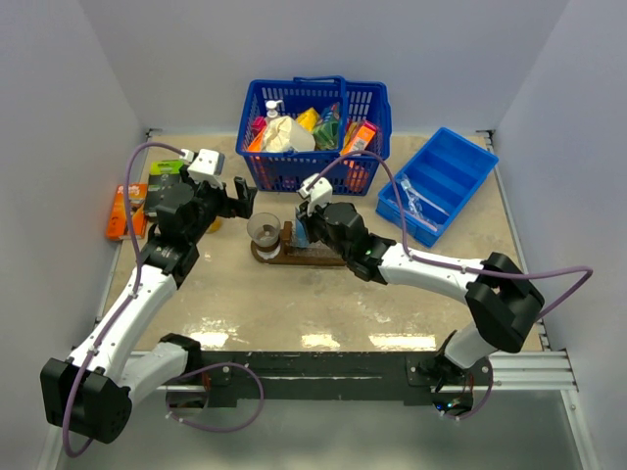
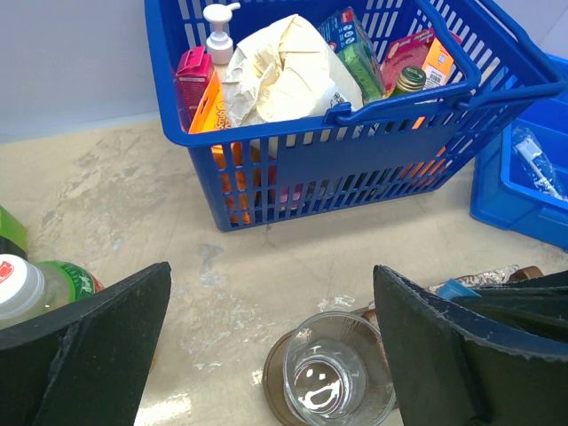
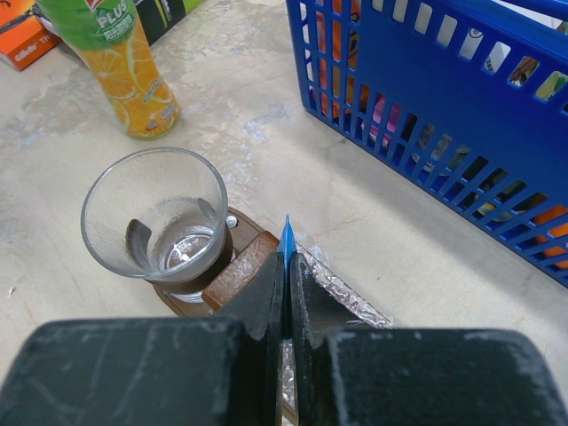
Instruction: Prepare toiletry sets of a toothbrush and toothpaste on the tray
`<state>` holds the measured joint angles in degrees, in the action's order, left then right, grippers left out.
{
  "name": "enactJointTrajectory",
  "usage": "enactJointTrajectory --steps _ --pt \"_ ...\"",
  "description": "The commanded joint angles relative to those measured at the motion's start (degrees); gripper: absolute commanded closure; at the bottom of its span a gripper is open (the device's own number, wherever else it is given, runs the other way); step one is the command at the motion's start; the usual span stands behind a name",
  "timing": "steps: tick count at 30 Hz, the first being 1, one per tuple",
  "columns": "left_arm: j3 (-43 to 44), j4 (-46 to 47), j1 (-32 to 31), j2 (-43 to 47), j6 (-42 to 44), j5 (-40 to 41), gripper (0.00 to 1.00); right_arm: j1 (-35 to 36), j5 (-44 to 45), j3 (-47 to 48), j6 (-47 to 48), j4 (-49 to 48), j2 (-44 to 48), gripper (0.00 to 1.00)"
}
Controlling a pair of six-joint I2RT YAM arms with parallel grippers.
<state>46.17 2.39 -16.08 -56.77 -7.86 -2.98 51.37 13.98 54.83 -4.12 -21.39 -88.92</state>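
Observation:
The dark brown wooden tray (image 1: 279, 255) lies in front of the basket, with a clear glass cup (image 1: 263, 231) standing on its left end. My right gripper (image 3: 287, 259) is shut on a flat blue wedge-shaped tube (image 3: 287, 238), holding it edge-up over the tray (image 3: 244, 266) just right of the cup (image 3: 155, 213). Crinkled silvery foil wrapping (image 3: 348, 298) lies on the tray under the fingers; its contents are hidden. My left gripper (image 2: 271, 271) is open and empty, above and behind the cup (image 2: 337, 382). No toothbrush shows clearly.
A blue basket (image 1: 315, 137) full of groceries stands behind the tray. A blue plastic bin (image 1: 438, 183) with wrapped items is at the right. An orange juice bottle (image 3: 120, 62) stands left of the cup, and an orange box (image 1: 125, 211) lies at the far left.

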Motion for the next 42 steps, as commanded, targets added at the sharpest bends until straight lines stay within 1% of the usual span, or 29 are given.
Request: enactJointTrajectory --steps 1,3,6,7,9,10,15,16,17,18,19,22,27,30,36,39,40,41,42 --pt "0.0 1.6 0.4 0.3 0.9 -0.4 0.00 0.2 0.5 0.2 -0.8 -2.9 0.1 1.00" --pt "-0.1 1.6 0.4 0.2 0.9 -0.4 0.00 0.2 0.6 0.4 -0.6 -2.5 0.2 1.00" --pt "0.0 1.6 0.4 0.2 0.9 -0.6 0.00 0.2 0.7 0.5 -0.6 -2.1 0.2 0.93" --pt "0.0 1.6 0.4 0.2 0.9 -0.8 0.00 0.2 0.7 0.6 -0.7 -2.1 0.4 0.87" --pt "0.0 1.6 0.4 0.2 1.0 -1.1 0.00 0.2 0.7 0.7 -0.6 -1.9 0.5 0.82" --pt "0.0 1.7 0.4 0.2 1.1 -1.1 0.00 0.2 0.8 0.7 -0.8 -1.7 0.6 0.78" --pt "-0.1 1.8 0.4 0.3 1.1 -1.4 0.00 0.2 0.7 1.1 -1.0 -1.3 1.6 0.66" --pt "-0.1 1.8 0.4 0.2 1.1 -1.5 0.00 0.2 0.8 1.2 -0.9 -1.2 1.7 0.61" --pt "-0.1 1.7 0.4 0.2 1.1 -1.3 0.00 0.2 0.7 1.2 -0.9 -1.1 2.1 0.59" --pt "-0.1 1.8 0.4 0.2 1.1 -1.5 0.00 0.2 0.7 1.2 -1.1 -0.9 2.3 0.52" --pt "-0.1 1.7 0.4 0.3 1.1 -1.5 0.00 0.2 0.7 1.2 -1.2 -0.9 2.3 0.48" --pt "-0.2 1.7 0.5 0.3 1.1 -1.4 0.00 0.2 0.0 1.4 -2.2 -0.7 2.5 0.38" --pt "-0.2 1.7 0.4 0.3 1.2 -1.2 0.00 0.1 -1.7 1.9 -3.2 -0.5 3.8 0.35" --pt "-0.2 1.7 0.4 0.4 1.3 -1.1 0.00 0.1 -2.8 2.6 -3.3 0.4 4.5 0.27" --pt "-0.4 1.8 0.4 0.7 1.3 -0.8 0.00 -1.6 -6.7 3.7 -5.8 1.2 8.2 0.24" --pt "-0.3 1.9 0.4 0.8 1.3 -0.7 0.00 -3.6 -9.5 4.2 -6.1 2.3 11.0 0.25" --pt "-0.3 1.9 0.4 0.9 1.3 -0.7 0.00 -5.6 -10.7 4.4 -6.8 2.8 11.8 0.26" --pt "-0.3 1.9 0.4 0.9 1.3 -0.5 0.00 -7.3 -12.3 4.5 -7.3 3.4 13.4 0.31" --pt "-0.4 1.9 0.4 1.0 1.3 -0.5 0.00 -9.3 -16.2 4.2 -8.1 3.9 14.5 0.34"
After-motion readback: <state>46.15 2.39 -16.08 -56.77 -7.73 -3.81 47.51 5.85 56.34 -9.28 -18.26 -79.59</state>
